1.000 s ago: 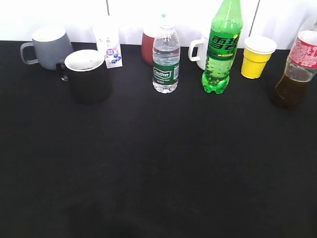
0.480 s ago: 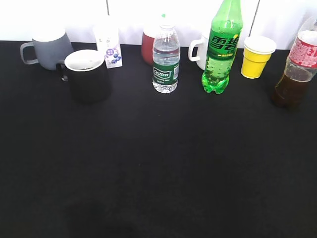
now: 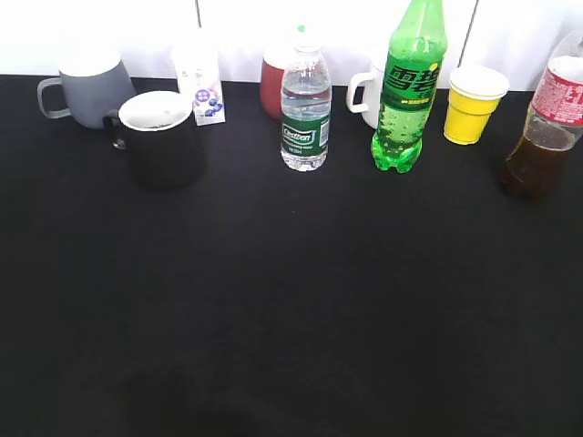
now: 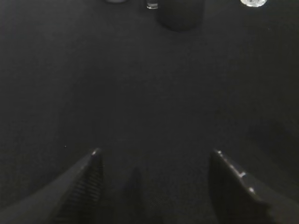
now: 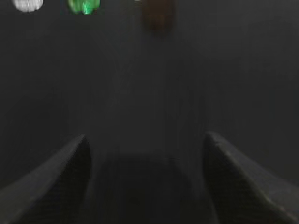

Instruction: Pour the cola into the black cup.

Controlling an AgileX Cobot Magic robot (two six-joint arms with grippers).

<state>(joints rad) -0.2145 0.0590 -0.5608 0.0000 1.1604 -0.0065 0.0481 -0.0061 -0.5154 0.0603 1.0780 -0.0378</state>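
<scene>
Two rows of drinkware line the far edge of the black table (image 3: 291, 300) in front of you, seen from the exterior view. The cola (image 3: 544, 127), a clear bottle with a red label and dark brown liquid filling only its lower part, stands upright at the far right, partly cut by the frame edge. The black cup (image 3: 162, 138), glossy with a white inside and its handle turned to the left, stands upright at the far left, just in front of the grey mug (image 3: 86, 86); bottle and cup are well apart, with the whole row between them. Between them you see a small white carton (image 3: 200, 84), a red cup (image 3: 271, 84) partly hidden behind the water bottle (image 3: 304, 109), a white mug (image 3: 369, 91) behind the green soda bottle (image 3: 406, 86), and a yellow paper cup (image 3: 475, 103). Neither arm appears in the exterior view. In the left wrist view your left gripper (image 4: 155, 161) hangs over bare table with its jaws spread wide and nothing between them; the black cup's base (image 4: 180, 14) shows at the top edge. In the blurred right wrist view your right gripper (image 5: 145, 144) is likewise wide apart and empty, with the cola's base (image 5: 159, 14) far ahead near the top edge.
</scene>
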